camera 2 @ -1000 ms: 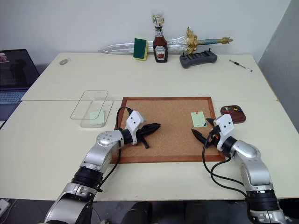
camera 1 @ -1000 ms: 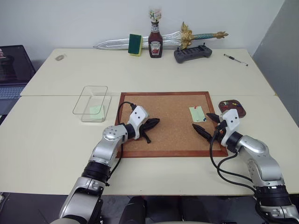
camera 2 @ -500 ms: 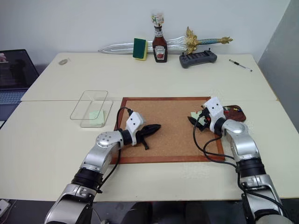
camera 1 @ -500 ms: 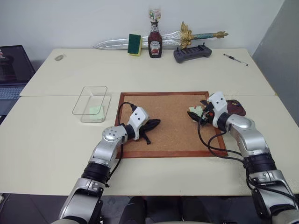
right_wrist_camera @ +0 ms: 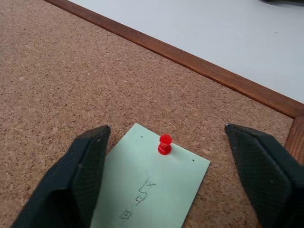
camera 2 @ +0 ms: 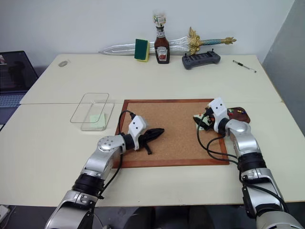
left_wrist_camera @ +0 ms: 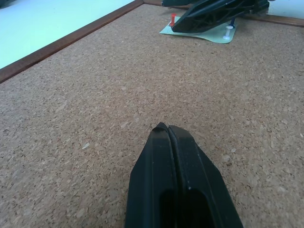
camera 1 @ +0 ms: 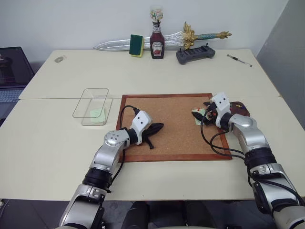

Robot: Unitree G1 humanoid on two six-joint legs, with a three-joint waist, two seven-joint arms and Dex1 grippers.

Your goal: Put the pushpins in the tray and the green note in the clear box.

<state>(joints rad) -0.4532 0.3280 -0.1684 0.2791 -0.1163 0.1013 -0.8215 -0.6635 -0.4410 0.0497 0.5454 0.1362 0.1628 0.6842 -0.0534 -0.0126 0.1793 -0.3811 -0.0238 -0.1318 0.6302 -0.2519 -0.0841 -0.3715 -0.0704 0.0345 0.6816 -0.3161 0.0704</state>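
The green note (right_wrist_camera: 147,190) lies pinned to the cork board (camera 1: 167,138) near its right edge, with a red pushpin (right_wrist_camera: 165,143) through its top. My right gripper (right_wrist_camera: 166,129) hovers over the note, open, one finger on each side of the red pin and neither touching it. In the left wrist view the same pushpin (left_wrist_camera: 173,20) and a pale one (left_wrist_camera: 228,31) stand on the note. Just right of the board, the dark tray (camera 1: 242,109) is partly hidden behind my right wrist. My left gripper (camera 1: 155,129) rests shut over the middle of the board, holding nothing. The clear box (camera 1: 90,90) stands left of the board.
Another pale green note (camera 1: 97,113) lies inside the clear box. Along the table's far edge are a ketchup bottle (camera 1: 156,45), a green sponge (camera 1: 137,45), a toy sword (camera 1: 190,37), a black controller (camera 1: 195,54) and a pen (camera 1: 239,60). A laptop (camera 1: 12,71) sits at the far left.
My right gripper has moved forward from the board's near right part to the pinned note. The left arm has stayed where it was.
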